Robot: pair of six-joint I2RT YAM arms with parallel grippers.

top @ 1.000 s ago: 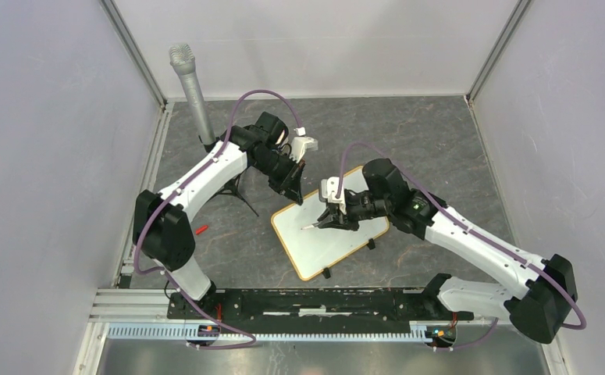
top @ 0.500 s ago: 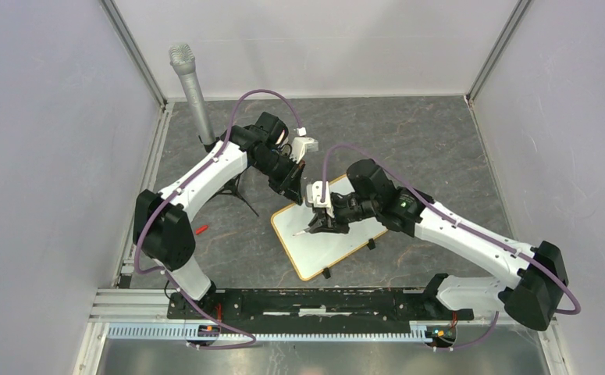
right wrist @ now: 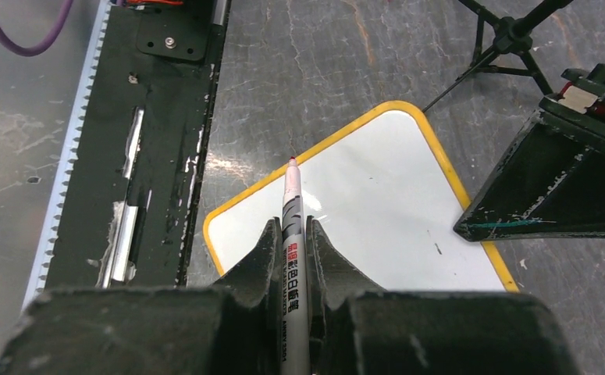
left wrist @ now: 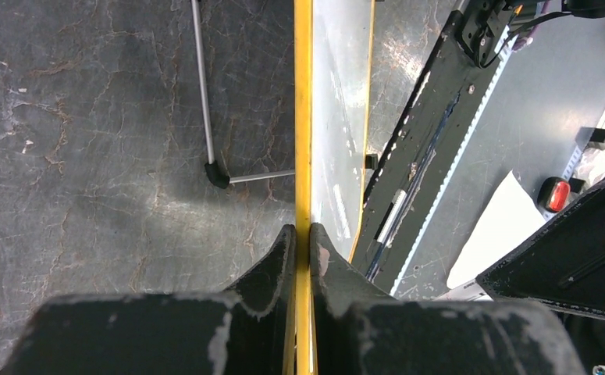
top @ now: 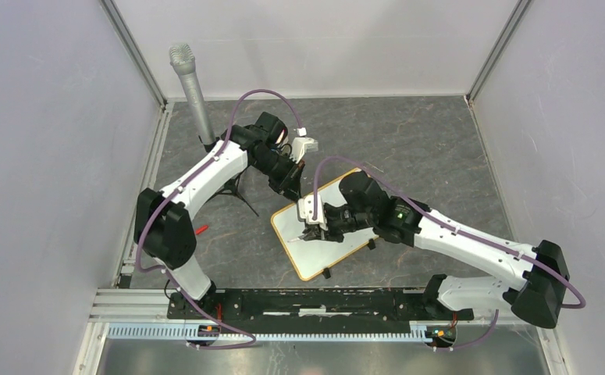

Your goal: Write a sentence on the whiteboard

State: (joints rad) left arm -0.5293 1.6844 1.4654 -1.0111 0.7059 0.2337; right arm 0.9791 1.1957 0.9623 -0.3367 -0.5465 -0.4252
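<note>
**Q:** Two arms at one whiteboard (top: 318, 254). How much of the sentence is down?

**A:** None that shows. In the right wrist view the white face is blank but for one tiny dark speck. By that, all the writing is left to do.

**Q:** Where does the board lie?

**A:** Centre of the overhead frame, set at an angle on the dark table (top: 439, 156). It has a yellowish frame, rounded corners and two black clips (top: 371, 244) on its lower right edge.

**Q:** And the jaws?

**A:** The left gripper (left wrist: 302, 242) is pinched on the frame at the board's upper edge. The right gripper (right wrist: 291, 226) is clamped on a marker (right wrist: 291, 187), its red tip close to the frame. Contact cannot be told.
</note>
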